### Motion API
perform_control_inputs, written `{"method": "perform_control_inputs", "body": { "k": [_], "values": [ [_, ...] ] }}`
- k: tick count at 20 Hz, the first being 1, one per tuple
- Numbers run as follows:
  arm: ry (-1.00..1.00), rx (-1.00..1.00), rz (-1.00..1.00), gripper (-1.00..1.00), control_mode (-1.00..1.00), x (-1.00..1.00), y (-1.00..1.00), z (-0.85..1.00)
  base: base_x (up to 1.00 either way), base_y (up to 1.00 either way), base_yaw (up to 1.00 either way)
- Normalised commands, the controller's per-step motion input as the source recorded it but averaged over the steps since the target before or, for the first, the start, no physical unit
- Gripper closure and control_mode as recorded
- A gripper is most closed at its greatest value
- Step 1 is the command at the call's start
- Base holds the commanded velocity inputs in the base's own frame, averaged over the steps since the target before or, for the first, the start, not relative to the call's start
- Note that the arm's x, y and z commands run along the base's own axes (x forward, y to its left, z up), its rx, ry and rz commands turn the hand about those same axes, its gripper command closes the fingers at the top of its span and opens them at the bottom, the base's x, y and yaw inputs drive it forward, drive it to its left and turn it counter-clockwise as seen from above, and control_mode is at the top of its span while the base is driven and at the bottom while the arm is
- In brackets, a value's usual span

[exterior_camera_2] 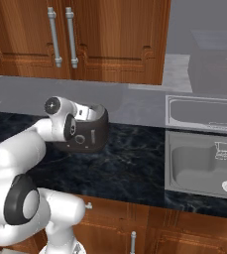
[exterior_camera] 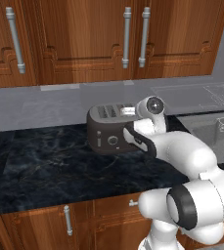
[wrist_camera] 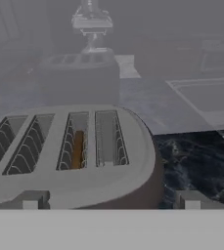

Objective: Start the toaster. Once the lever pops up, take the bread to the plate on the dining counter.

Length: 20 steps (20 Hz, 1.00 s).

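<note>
White arm (exterior_camera: 182, 151) bent forward and low, jaws spread wide.

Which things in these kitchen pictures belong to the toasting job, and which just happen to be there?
Job things:
toaster
bread, sitting in the third slot
pincer, open above the toaster

Just there:
sink
wall cabinets
black counter
</note>
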Motion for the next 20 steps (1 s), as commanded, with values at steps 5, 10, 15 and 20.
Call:
{"method": "perform_control_inputs", "body": {
  "k": [5, 10, 15, 20],
  "values": [
    [-0.08, 0.00, -0.07, -1.00, -1.00, 0.00, 0.11, 0.21, 0.00, 0.00, 0.00],
    [-0.10, 0.01, 0.01, -1.00, -1.00, 0.01, -0.01, 0.00, 0.00, 0.00, 0.00],
    [-0.05, 0.00, 0.12, -1.00, -1.00, 0.12, -0.10, -0.04, 0.00, 0.00, 0.00],
    [-0.01, 0.00, 0.16, -1.00, -1.00, 0.25, -0.15, -0.04, 0.00, 0.00, 0.00]
  ]
}}
